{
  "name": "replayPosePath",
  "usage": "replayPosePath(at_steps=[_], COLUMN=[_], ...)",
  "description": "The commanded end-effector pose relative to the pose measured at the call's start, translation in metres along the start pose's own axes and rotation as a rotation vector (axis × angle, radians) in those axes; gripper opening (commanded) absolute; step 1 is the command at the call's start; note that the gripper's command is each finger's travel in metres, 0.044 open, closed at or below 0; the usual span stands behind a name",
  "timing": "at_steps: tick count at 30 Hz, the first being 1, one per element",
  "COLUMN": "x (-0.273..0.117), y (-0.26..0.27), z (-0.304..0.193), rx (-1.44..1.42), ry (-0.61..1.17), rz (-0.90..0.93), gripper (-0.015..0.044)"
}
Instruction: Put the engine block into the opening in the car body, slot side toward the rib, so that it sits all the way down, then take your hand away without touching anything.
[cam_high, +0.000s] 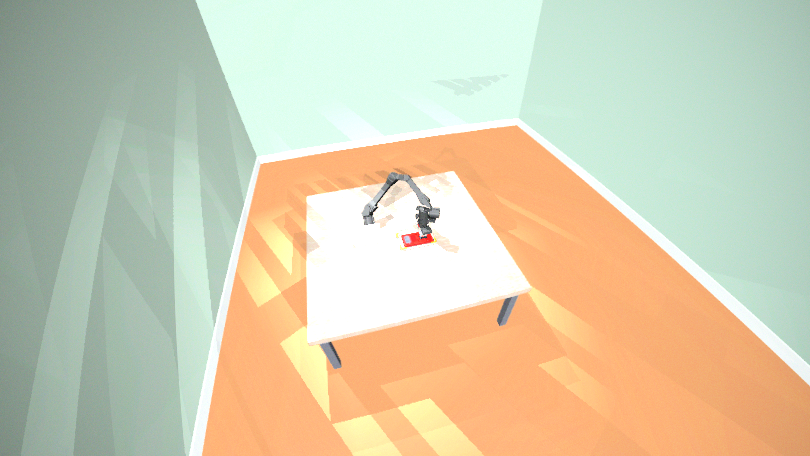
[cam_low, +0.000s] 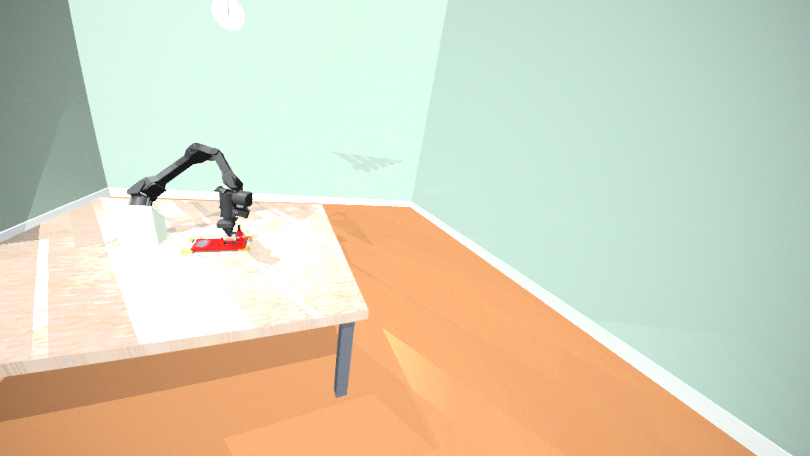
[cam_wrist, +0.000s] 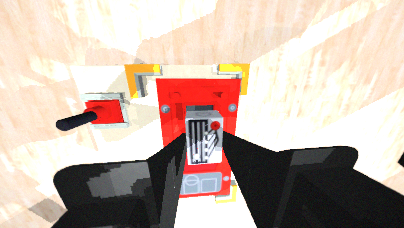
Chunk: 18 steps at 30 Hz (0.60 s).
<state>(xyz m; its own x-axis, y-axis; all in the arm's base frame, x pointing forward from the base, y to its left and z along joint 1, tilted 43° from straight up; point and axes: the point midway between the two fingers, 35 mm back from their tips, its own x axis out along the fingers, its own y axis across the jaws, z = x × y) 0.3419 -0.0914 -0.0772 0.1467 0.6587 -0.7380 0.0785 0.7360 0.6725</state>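
Note:
The red car body (cam_high: 412, 243) (cam_low: 209, 245) (cam_wrist: 171, 89) lies flat on the table. My gripper (cam_high: 423, 235) (cam_low: 228, 236) (cam_wrist: 203, 136) is shut on the grey engine block (cam_wrist: 204, 140), which has dark slots and a red round spot on its top. The block is over the car body's opening (cam_wrist: 201, 108); a dark strip of the opening shows past the block's far end in the wrist view. The block hides the rest of the opening, and how deep it sits cannot be told. The rib cannot be made out.
Yellow corner brackets (cam_wrist: 239, 70) stand around the car body. A red part with a black handle (cam_wrist: 80, 120) stands in a holder to its left in the wrist view. A white box (cam_low: 138, 225) is by the arm's base on the table (cam_high: 362, 294) (cam_low: 187, 311).

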Motion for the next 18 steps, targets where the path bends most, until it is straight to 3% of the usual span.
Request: replayPosePath(at_steps=[1,18], x=[-0.0004,-0.0005], y=[-0.0011,-0.0007], z=[0.0001,-0.0009], rx=[0.006,0.116], ry=[0.001,0.001], rz=[-0.003,-0.003], gripper=[0.016,0.016])
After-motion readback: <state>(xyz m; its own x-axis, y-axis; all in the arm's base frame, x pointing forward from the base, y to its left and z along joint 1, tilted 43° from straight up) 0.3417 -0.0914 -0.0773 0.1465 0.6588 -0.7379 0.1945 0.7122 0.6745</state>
